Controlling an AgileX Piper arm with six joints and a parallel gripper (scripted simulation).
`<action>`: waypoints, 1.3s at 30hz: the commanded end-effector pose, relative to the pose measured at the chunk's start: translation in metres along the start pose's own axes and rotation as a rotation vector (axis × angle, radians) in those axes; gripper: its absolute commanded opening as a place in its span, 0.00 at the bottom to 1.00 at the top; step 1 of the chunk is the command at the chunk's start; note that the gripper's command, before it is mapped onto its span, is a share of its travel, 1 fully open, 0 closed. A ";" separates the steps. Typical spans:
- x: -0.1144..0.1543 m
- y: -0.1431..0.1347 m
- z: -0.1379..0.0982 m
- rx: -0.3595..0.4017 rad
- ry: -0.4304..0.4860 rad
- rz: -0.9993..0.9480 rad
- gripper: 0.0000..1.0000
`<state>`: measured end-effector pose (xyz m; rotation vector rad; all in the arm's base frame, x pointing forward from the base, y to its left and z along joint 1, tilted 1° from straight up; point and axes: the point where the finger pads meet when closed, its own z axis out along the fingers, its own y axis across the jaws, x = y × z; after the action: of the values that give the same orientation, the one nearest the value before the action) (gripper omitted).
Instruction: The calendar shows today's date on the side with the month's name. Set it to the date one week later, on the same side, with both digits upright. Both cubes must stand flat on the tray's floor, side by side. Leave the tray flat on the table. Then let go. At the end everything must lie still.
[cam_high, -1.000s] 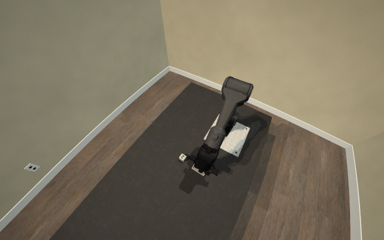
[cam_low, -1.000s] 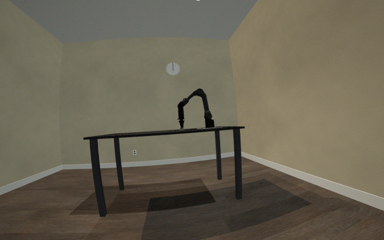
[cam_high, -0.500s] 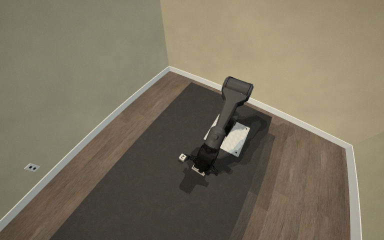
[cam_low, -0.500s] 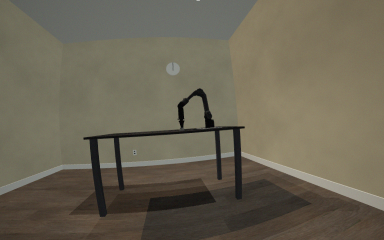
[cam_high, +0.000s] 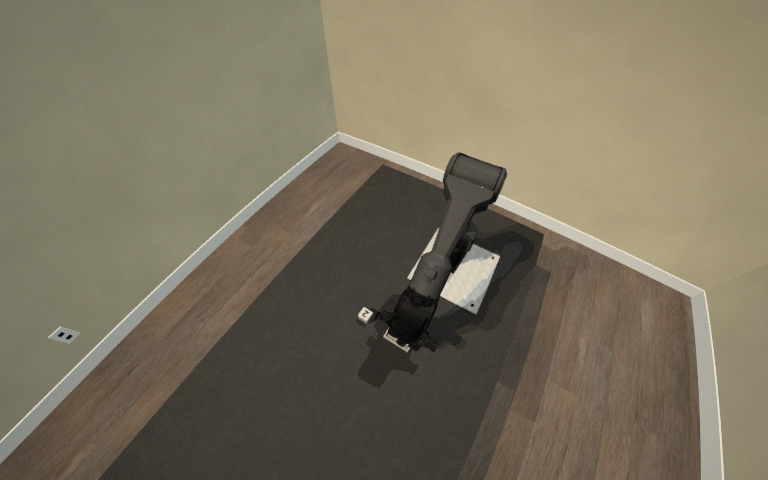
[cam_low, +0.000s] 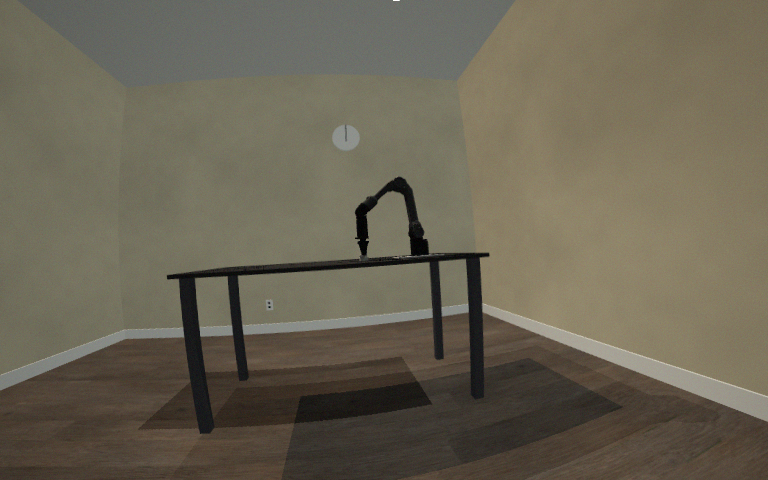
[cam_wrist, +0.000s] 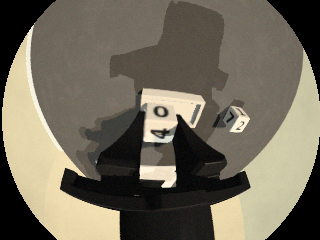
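My gripper (cam_wrist: 158, 119) points straight down at a dark table (cam_low: 254, 267) on four legs, its fingers clamped on a white date cube (cam_wrist: 159, 123) showing 0 and 4, held over the white tray (cam_wrist: 187, 108). The second cube (cam_high: 365, 314), face 2 up, lies apart on the tabletop just left of the tray. My base sits on a pale plate (cam_high: 472, 277). Beige walls, a round wall clock (cam_low: 345, 137), white baseboard and plank floor (cam_low: 566, 430) enclose the table.
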<state>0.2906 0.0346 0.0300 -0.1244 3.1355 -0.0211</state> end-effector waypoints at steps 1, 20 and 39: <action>0.000 0.000 0.001 0.001 0.001 0.001 0.33; 0.001 0.000 0.010 0.001 0.002 0.001 0.33; 0.001 0.000 0.010 0.001 0.002 0.001 0.33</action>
<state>0.2908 0.0345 0.0206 -0.1243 3.1352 -0.0211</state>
